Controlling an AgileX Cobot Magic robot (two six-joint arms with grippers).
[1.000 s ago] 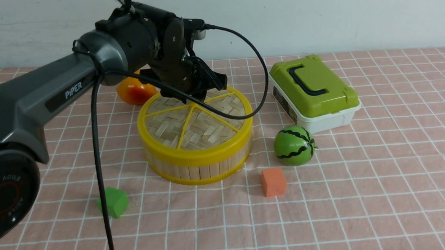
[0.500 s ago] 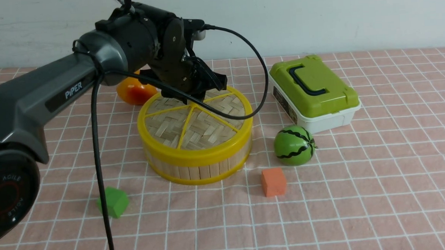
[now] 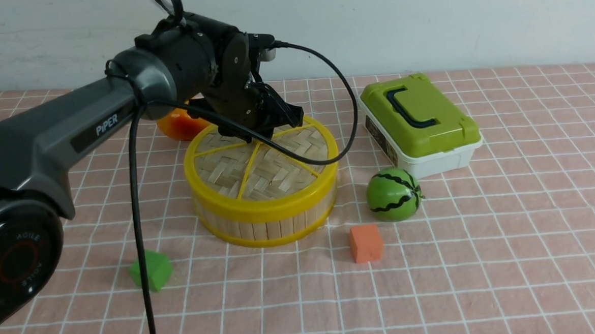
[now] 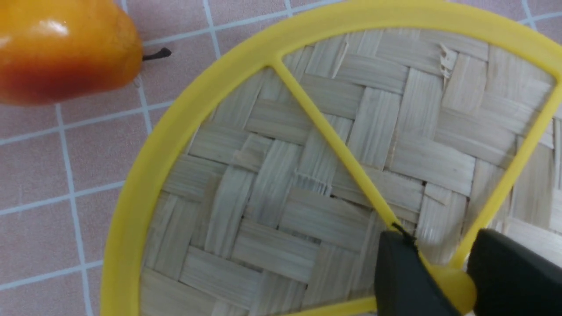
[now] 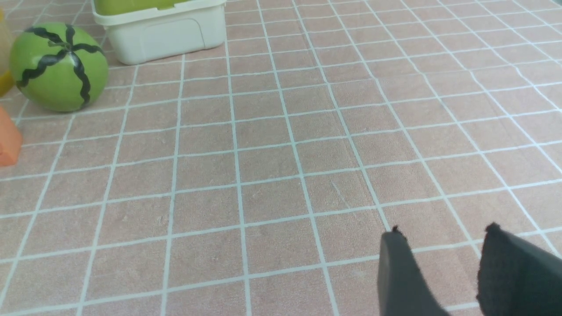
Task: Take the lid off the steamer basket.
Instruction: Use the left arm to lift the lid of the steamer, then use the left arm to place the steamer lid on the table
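Front view: left arm point(image 3: 71, 128) reaches forward, wrist bent down over the lid point(image 3: 272, 168), which sits on the basket point(image 3: 260, 225), left of the melon point(image 3: 393, 194). Its gripper point(image 4: 441, 245) straddles the knob point(image 4: 456, 285), fingers point(image 4: 404, 272) close on each side; whether they pinch it, I cannot tell.

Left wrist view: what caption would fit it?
Black jaws flank the yellow centre knob of the round woven-bamboo lid; an orange-yellow toy fruit lies nearby.

I log on the bench point(image 3: 485, 259): lid point(image 3: 236, 170) on steamer basket point(image 3: 265, 227); pear point(image 3: 173, 126) behind-left; box point(image 3: 420, 122) right; watermelon point(image 3: 393, 194) right-front; cube point(image 3: 365, 243), block point(image 3: 151, 270) before.
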